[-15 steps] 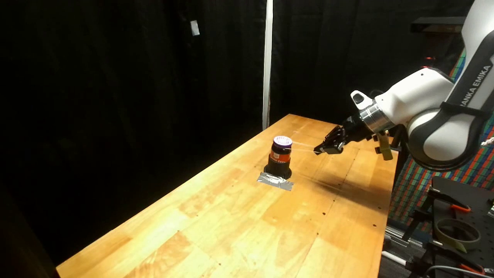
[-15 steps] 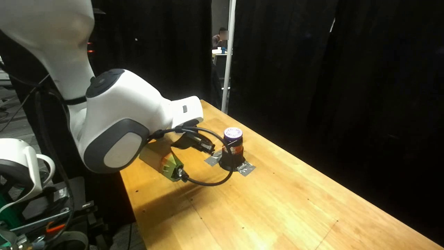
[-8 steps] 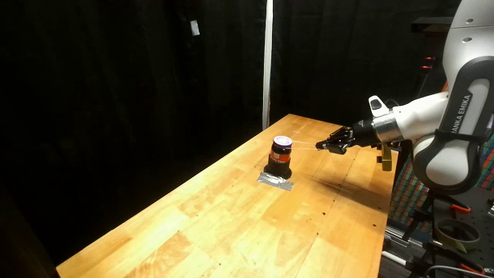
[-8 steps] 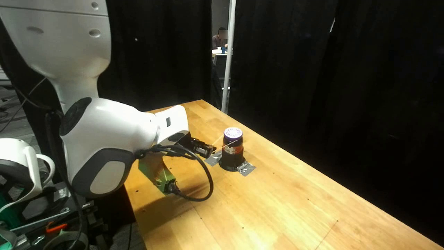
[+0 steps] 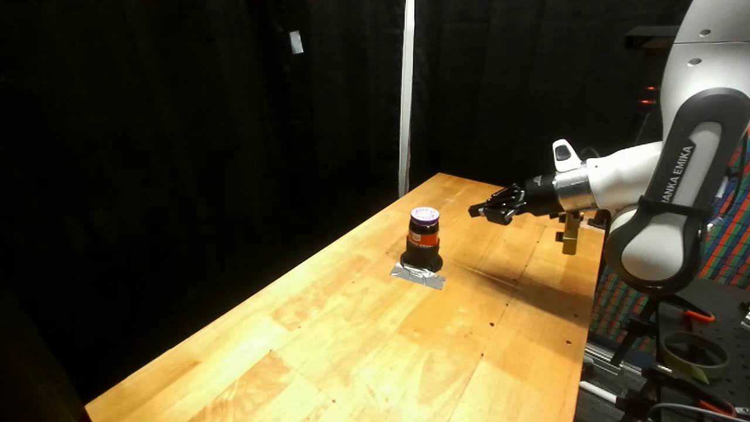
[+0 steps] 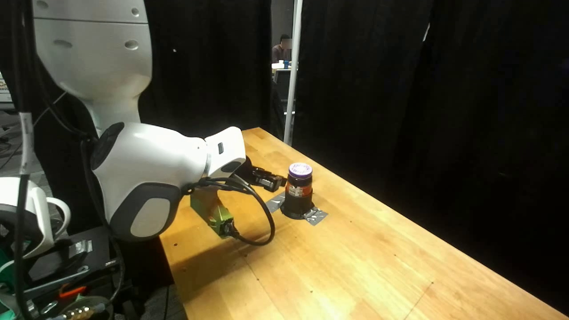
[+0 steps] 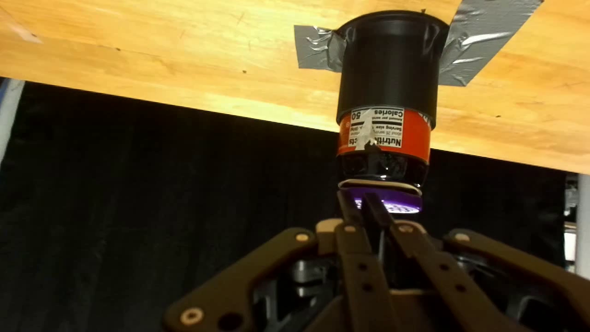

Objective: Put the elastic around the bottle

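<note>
The bottle [image 5: 423, 235] is dark, with an orange label and a purple-rimmed cap with a pale top. It stands upright in a black holder [image 5: 419, 255] on the table and shows also in an exterior view [image 6: 299, 190] and the wrist view [image 7: 415, 136]. The elastic [image 7: 380, 184] is a thin tan band at the bottle's neck, just under the cap; its far side is hidden. My gripper [image 5: 476, 211] is beside the bottle near cap height, apart from it. In the wrist view its fingertips [image 7: 357, 197] show a narrow gap with nothing held between them.
Silver tape [image 5: 418, 275] fixes the holder to the wooden table [image 5: 375, 328]. A black cable [image 6: 270, 222] loops out from my wrist camera. Black curtains and a pale pole [image 5: 406, 99] stand behind the table. A side cart [image 5: 703, 305] holds a tape roll.
The elastic strands stretched from the bottle to my gripper are gone, and the band now sits at the neck. The gripper pulled back, then rose and came nearer. The bottle's top shifted slightly away.
</note>
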Robot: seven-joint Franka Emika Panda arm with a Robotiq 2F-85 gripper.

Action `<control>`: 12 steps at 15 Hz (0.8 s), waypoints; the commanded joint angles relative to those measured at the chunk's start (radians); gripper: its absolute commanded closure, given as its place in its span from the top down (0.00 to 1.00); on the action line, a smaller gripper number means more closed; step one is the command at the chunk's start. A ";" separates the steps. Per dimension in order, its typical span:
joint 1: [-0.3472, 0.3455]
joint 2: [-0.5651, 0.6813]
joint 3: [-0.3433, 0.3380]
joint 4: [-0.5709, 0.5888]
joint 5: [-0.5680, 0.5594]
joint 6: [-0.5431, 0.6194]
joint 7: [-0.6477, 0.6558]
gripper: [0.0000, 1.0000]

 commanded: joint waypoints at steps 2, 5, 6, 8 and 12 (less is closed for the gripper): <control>0.025 -0.002 -0.017 -0.002 0.035 0.031 -0.011 0.12; 0.009 -0.140 -0.027 -0.086 -0.017 -0.205 -0.027 0.45; 0.029 -0.189 -0.031 -0.129 0.026 -0.276 -0.052 0.52; 0.072 -0.268 -0.045 -0.160 0.116 -0.432 -0.107 0.68; 0.205 -0.328 -0.117 -0.087 0.428 -0.777 -0.363 0.97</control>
